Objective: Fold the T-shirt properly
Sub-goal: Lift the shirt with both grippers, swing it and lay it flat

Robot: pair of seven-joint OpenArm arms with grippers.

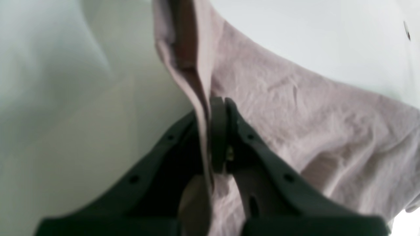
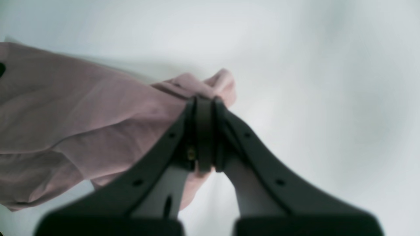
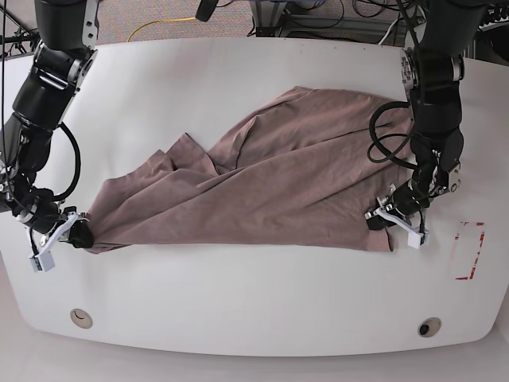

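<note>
Large mauve thin-cloth T-shirt [image 3: 262, 179] spread rumpled across white table [image 3: 238, 294]. Left gripper [image 1: 218, 108] clamped on hem edge at one lower corner. Right gripper [image 2: 204, 100] pinched together on bunched cloth at opposite corner.

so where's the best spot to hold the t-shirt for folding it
At its two near corners, where it is held now. The T-shirt lies spread across the table, its near edge running side to side. The right hand is shut on one end of that edge and the left hand on the other, each coming in from its outer side.
</note>
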